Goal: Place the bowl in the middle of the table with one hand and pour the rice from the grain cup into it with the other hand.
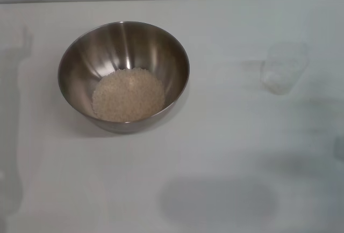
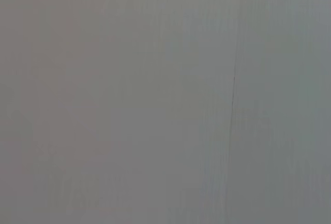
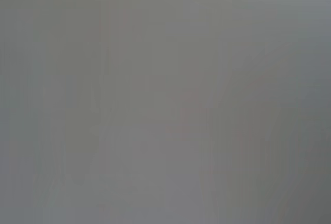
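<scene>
1. Bowl (image 1: 124, 77): stands upright on the table (image 1: 226, 152), mouth facing up, left of centre in the head view. Round form, so no long axis. Brushed steel wall inside, bright streaks of reflection toward the far rim.

2. Rice (image 1: 128, 94): lies as a pale, roughly circular mass in the bottom of the bowl, shifted slightly toward the near wall. No grains can be made out on the table around it.

3. Grain cup (image 1: 285, 67): stands on the table at the right, well apart from the bowl, approx. level with the bowl's far half. Translucent; appears upright w/ mouth up, taper toward the base. Whether any rice remains inside cannot be told.

4. Markings: no brand, label or readable text on bowl, cup or table.

5. Views compared: only the head view shows the bowl, rice and cup. Left wrist view shows a plain grey surface w/ one thin dark line running along it; right wrist view shows plain grey only. Neither wrist view shows a task item.

6. Grippers: left and right grippers appear in no view, so released or clenched cannot be told. Soft grey shadows lie on the table at the left edge and near bottom centre.
</scene>
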`<act>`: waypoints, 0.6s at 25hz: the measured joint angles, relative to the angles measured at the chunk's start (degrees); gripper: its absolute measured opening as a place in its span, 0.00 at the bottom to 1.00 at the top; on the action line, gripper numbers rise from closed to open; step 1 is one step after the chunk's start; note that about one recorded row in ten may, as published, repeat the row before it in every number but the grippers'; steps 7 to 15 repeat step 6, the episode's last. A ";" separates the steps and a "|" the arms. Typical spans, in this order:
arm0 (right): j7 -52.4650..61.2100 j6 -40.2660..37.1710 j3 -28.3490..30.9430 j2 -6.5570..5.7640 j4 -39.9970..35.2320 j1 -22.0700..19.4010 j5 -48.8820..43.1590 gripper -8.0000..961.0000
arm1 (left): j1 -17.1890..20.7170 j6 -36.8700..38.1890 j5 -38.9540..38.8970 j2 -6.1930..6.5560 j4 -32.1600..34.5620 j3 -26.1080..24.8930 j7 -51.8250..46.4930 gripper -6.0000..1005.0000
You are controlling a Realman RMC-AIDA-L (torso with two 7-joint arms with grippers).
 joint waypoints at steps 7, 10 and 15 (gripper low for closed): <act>-0.57 -1.11 1.32 0.15 2.89 -3.73 0.58 0.61 | 0.43 -0.41 -0.02 0.05 0.01 -0.09 0.17 0.76; -0.57 -1.11 1.32 0.15 2.89 -3.73 0.58 0.61 | 0.43 -0.41 -0.02 0.05 0.01 -0.09 0.17 0.76; -0.57 -1.11 1.32 0.15 2.89 -3.73 0.58 0.61 | 0.43 -0.41 -0.02 0.05 0.01 -0.09 0.17 0.76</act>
